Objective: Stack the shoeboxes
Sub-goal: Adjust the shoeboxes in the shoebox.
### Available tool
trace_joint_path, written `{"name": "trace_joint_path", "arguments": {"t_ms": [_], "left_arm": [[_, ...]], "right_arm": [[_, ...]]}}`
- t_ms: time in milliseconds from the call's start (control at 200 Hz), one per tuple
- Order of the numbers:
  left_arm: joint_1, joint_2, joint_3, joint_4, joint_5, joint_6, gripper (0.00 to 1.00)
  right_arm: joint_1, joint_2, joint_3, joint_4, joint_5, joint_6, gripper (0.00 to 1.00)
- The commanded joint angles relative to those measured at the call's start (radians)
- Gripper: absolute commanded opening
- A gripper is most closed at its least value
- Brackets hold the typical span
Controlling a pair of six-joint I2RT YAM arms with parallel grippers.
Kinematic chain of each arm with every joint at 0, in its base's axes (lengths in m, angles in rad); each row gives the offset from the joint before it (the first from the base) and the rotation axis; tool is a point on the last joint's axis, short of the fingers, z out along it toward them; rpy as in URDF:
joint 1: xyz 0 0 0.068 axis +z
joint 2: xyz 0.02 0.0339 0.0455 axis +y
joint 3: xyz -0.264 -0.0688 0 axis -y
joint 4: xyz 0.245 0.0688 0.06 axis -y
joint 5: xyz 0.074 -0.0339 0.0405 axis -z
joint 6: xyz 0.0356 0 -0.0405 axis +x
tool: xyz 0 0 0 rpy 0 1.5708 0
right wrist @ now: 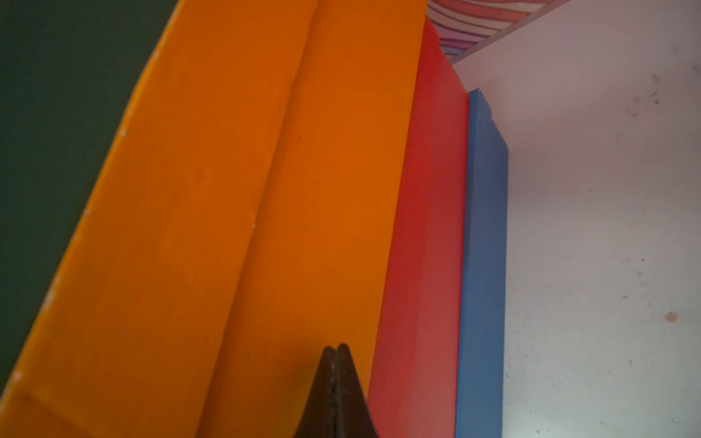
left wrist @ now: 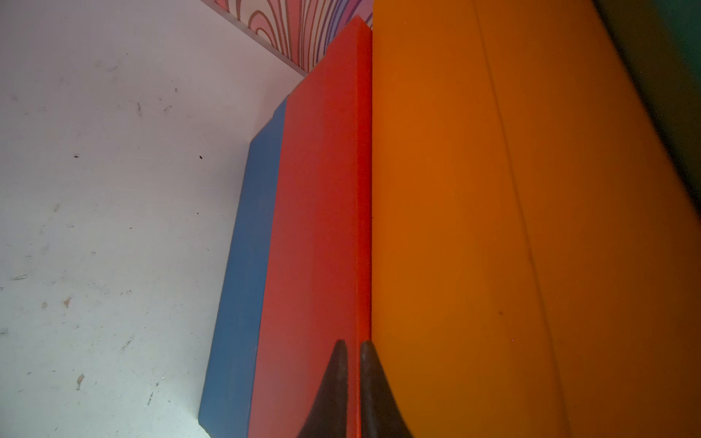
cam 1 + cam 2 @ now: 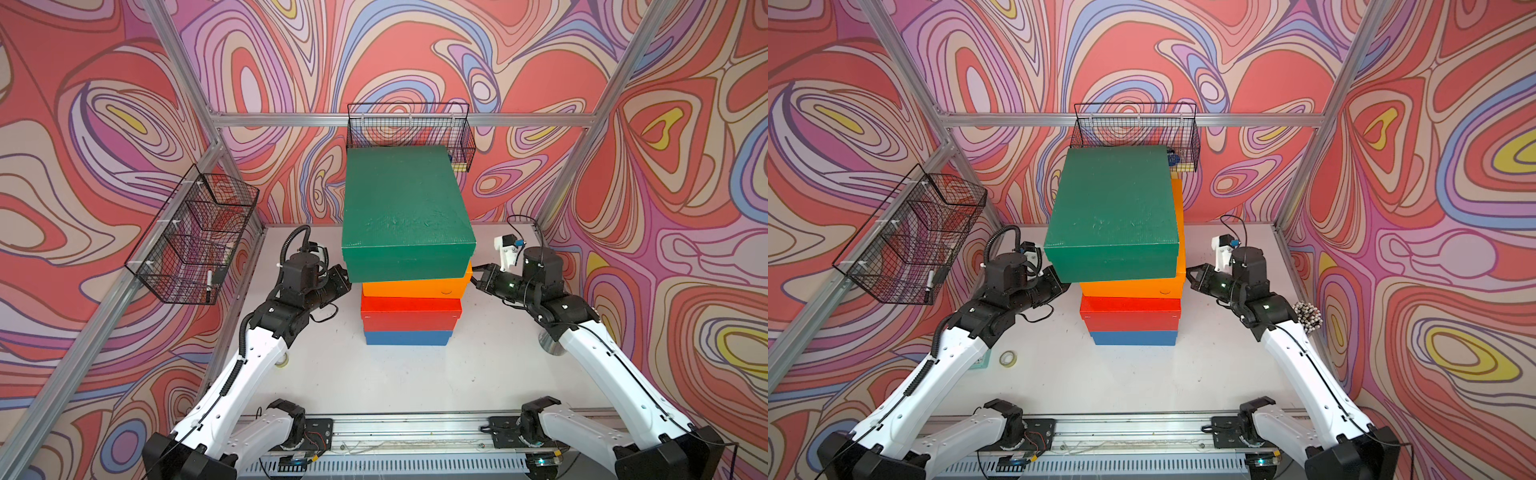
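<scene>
Shoeboxes (image 3: 409, 266) stand in 1 pile of 4 in the middle of the white surface (image 3: 415, 382): the blue box (image 3: 407, 338) at the bottom, the red box (image 3: 409, 311) on it, the orange box (image 3: 415, 287) next, and the green box (image 3: 405, 208) on top. The pile is not square. In both top views the green box overhangs the front and the robot's left, while the orange box shows past it on the right.

To my eye the stacking itself is done, and the step in hand is tidying the column. The next move calls for light, level pushes from both sides at once, since a hard shove on 1 side could slide or topple the upper boxes.

Both hands sit level with the orange box, 1 on each flank. The left hand (image 2: 352, 345) is tucked under the green overhang, aimed at the seam between red and orange, its fingers pinched almost together with a sliver between them and gripping nothing. The right hand (image 1: 333, 348) is clenched tight and empty, its tip at the orange box's right side. I cannot tell whether either is touching the cardboard.
</scene>
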Motion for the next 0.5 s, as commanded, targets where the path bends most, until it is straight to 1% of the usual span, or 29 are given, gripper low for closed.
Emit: {"name": "trace_joint_path", "arguments": {"t_ms": [0, 250, 496], "left_arm": [[-0.022, 0.018, 0.039, 0.024, 0.002, -0.004, 0.12], [-0.071, 0.057, 0.06, 0.052, 0.011, -0.007, 0.12], [-0.1, 0.011, 0.045, 0.047, -0.005, -0.025, 0.12]], "right_arm": [[0.022, 0.003, -0.006, 0.028, -0.051, 0.022, 0.0], [0.056, -0.014, -0.027, 0.04, -0.057, 0.045, 0.0], [0.065, -0.042, -0.04, 0.039, -0.058, 0.062, 0.0]]}}
